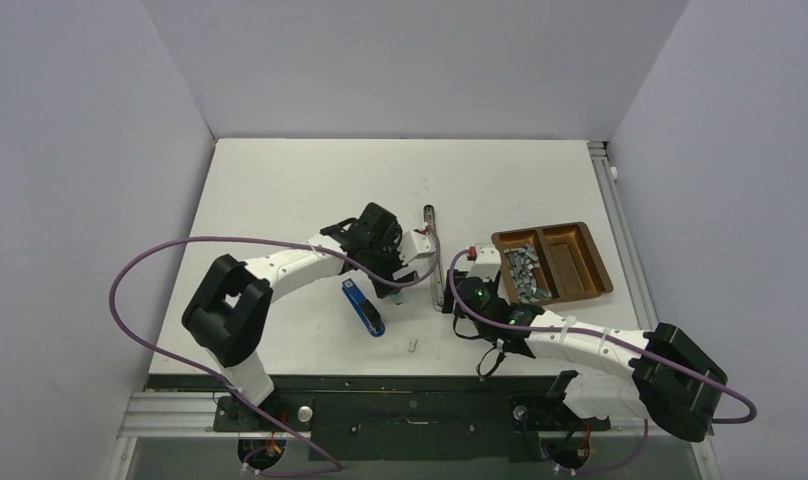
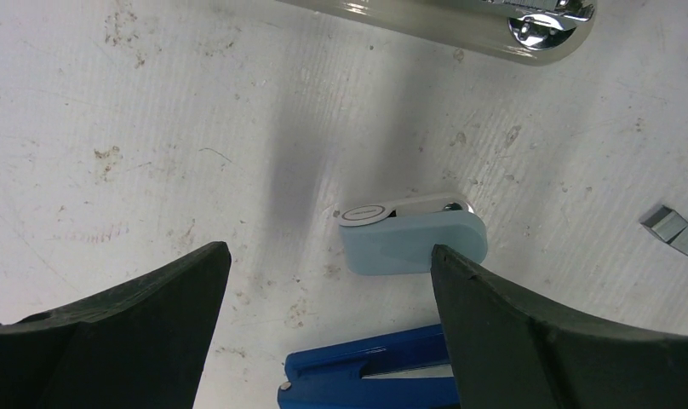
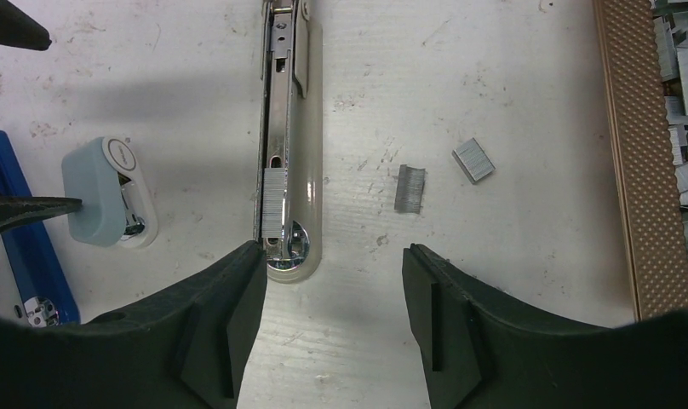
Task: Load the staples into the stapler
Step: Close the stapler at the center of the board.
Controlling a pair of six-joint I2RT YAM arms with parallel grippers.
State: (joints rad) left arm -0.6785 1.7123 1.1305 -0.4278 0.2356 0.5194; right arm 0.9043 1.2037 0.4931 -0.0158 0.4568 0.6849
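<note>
The beige stapler (image 3: 288, 128) lies opened flat, with one staple strip (image 3: 272, 201) in its metal channel near the front end. It also shows in the top view (image 1: 435, 262). Two loose staples (image 3: 409, 188) lie on the table to its right. More staples (image 1: 523, 273) are piled in the brown tray (image 1: 595, 262). My right gripper (image 3: 332, 251) is open and empty, just short of the stapler's near end. My left gripper (image 2: 329, 251) is open and empty, above a blue stapler (image 2: 375, 371) and a small pale blue stapler (image 2: 413, 243).
The blue stapler (image 1: 363, 307) lies left of the beige one. A single staple strip (image 1: 411, 345) lies near the table's front edge. The tray's right compartment (image 1: 576, 256) holds no staples. Grey walls enclose the table on three sides.
</note>
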